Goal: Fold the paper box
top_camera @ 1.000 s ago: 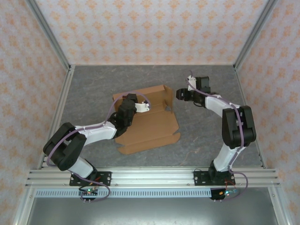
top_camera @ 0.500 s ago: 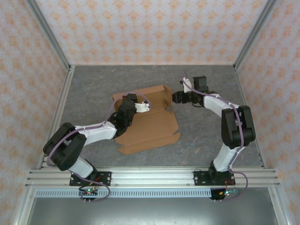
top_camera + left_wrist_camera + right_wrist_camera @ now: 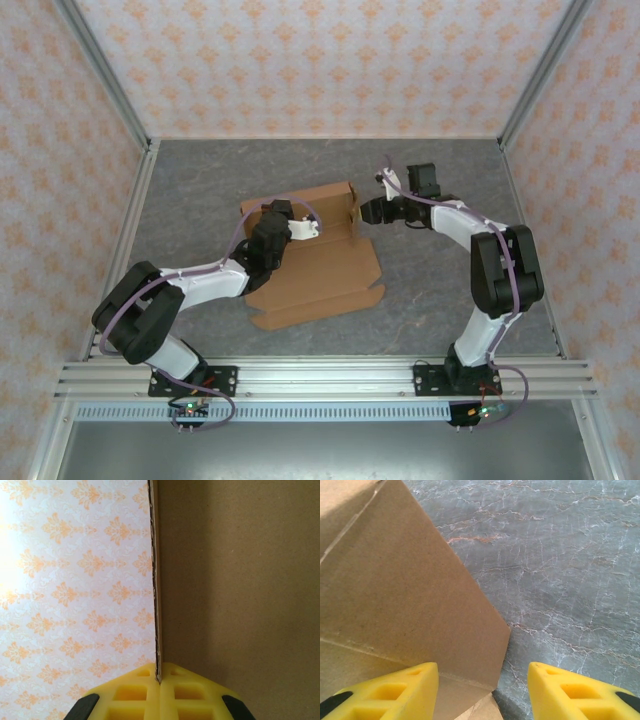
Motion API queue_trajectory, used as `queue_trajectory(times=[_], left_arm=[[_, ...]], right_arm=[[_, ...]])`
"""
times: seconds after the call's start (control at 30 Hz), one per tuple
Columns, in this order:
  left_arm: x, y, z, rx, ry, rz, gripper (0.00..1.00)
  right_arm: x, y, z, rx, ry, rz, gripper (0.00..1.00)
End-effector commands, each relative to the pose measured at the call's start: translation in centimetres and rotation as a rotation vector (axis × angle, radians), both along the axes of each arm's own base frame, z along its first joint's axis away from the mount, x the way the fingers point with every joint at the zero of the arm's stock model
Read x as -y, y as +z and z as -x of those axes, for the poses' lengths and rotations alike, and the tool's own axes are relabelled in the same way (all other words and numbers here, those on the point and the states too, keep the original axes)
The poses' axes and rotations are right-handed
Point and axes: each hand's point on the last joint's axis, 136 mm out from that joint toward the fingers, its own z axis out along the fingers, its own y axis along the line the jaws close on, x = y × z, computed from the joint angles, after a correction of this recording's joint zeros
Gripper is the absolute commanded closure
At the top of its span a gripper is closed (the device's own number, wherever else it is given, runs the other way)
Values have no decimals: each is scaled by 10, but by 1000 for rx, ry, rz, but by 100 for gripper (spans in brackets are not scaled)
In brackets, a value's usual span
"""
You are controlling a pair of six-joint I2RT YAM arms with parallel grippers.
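A wall [image 3: 240, 580] of the paper box [image 3: 315, 275] is being clamped by the left gripper [image 3: 159, 680]; its end flap [image 3: 420, 595] is being straddled by the parted fingers of the right gripper [image 3: 482, 680].

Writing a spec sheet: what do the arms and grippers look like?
Both the left arm and right arm have white and black segments with purplish cables along them. The left gripper and right gripper have yellow fingers with rectangular recesses.

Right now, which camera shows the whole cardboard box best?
The top camera: it takes in the whole box, flat sheet and raised flaps. The left wrist camera shows one edge pinched between yellow fingers; the right wrist camera shows one flap corner.
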Motion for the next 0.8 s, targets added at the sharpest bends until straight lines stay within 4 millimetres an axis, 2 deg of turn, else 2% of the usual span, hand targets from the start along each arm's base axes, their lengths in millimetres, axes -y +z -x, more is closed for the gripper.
queue_trajectory(times=[0.0, 0.37, 0.57, 0.77], left_arm=[[6, 13, 0, 14, -10, 15, 100], [7, 14, 0, 13, -13, 18, 100], [7, 14, 1, 12, -13, 15, 100], [7, 14, 1, 12, -16, 16, 100]], right_arm=[[-10, 13, 10, 49, 77, -26, 49], [-25, 14, 20, 61, 156, -49, 50], [-34, 6, 24, 58, 178, -54, 52], [-36, 9, 20, 103, 161, -72, 54]])
